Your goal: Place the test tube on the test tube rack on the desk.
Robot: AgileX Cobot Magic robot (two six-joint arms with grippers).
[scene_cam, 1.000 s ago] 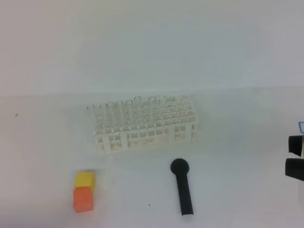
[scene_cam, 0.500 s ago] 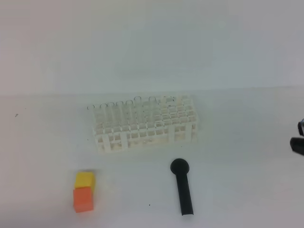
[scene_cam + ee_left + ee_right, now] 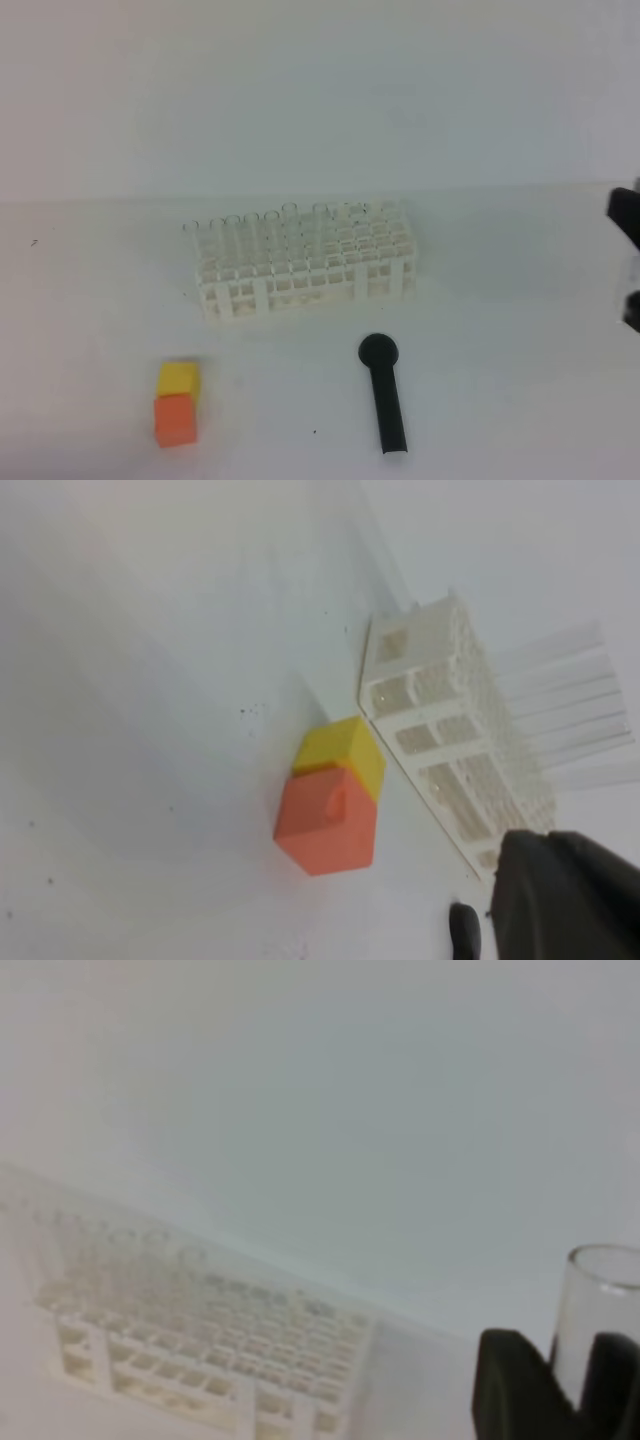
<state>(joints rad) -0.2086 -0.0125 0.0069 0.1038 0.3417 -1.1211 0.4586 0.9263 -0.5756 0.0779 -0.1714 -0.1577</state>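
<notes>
Right fingers clamped on test tube, upright, open rim on top, held at far right edge of tabletop, well apart from test tube rack. Left fingers together, holding nothing. Rack sits mid-tabletop w/ several tubes already in; black tool near front, yellow block touching orange block front-left.

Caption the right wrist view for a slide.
Right gripper holding clear glass test tube well apart from white lattice test tube rack.
</notes>
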